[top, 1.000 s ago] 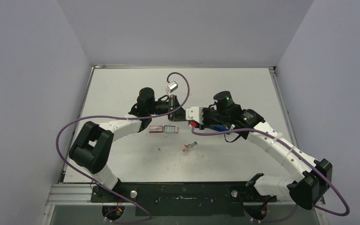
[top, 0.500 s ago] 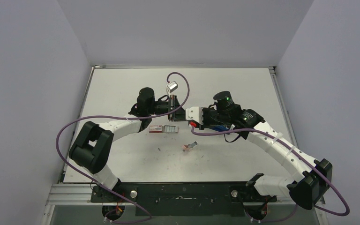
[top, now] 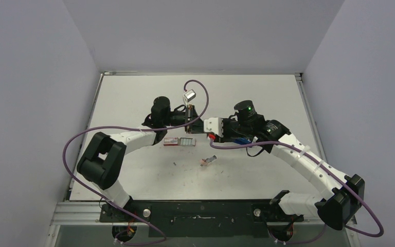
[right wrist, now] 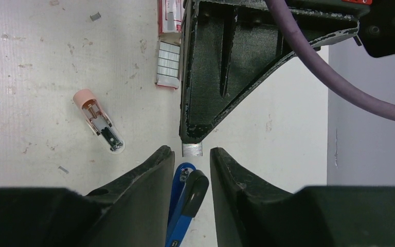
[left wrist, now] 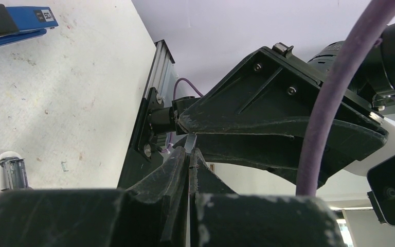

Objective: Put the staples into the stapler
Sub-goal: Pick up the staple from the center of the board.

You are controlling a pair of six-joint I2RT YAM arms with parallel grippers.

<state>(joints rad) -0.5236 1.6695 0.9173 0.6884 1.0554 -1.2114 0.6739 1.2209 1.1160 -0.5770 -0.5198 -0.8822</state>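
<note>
My left gripper [top: 195, 128] is shut on a short silvery strip of staples [right wrist: 193, 150], held level at its fingertips [left wrist: 189, 154]. My right gripper [right wrist: 190, 153] stands open right in front of that strip, jaws a small way apart. The blue stapler [right wrist: 182, 206] with its black top end lies below the right fingers; it also shows in the left wrist view as the stapler [left wrist: 15, 23] on the table. More staples [right wrist: 168, 64] lie in strips beside their red-and-white box [top: 171, 141].
A small pink-capped clear tool [right wrist: 99, 121] lies on the white table [top: 133, 103] near the middle. Loose staple bits [right wrist: 95, 16] are scattered about. The two arms meet tip to tip at the table's centre, with a purple cable [top: 198, 87] looping above.
The right jaws have spread a little wider in front of the staple strip. The left gripper still pinches the staple strip in nearly the same spot.
</note>
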